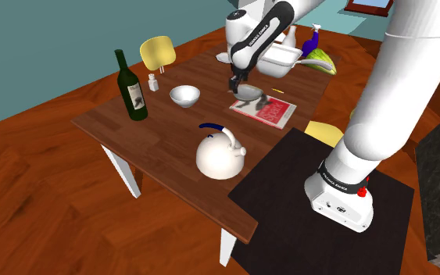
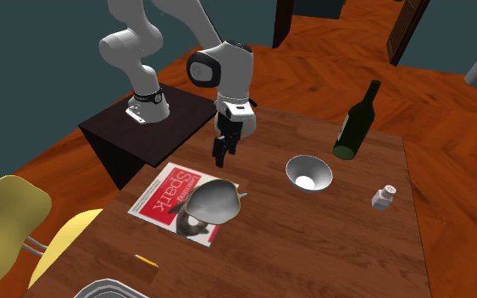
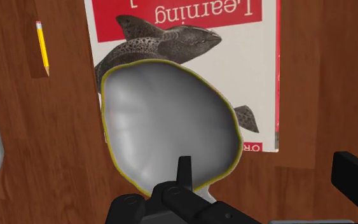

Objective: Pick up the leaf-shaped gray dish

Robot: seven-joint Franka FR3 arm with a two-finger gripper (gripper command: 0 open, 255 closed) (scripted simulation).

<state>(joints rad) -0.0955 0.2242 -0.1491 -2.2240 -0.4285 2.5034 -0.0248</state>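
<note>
Wooden table (image 1: pixel 171 133) (teal walls (image 1: pixel 38 47) behind) bears gray dish (image 2: pixel 213 201) atop a book (image 2: pixel 162 196).

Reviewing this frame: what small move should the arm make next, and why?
Probably lower the open gripper so the near rim of the dish comes between its jaws. The dish lies on a book, and the gripper hangs above that rim, not touching it.

shoulder: behind stand (image 1: pixel 288 187) | exterior: opposite, shares table (image 2: pixel 313 245) | wrist: probably overhead, close
</note>
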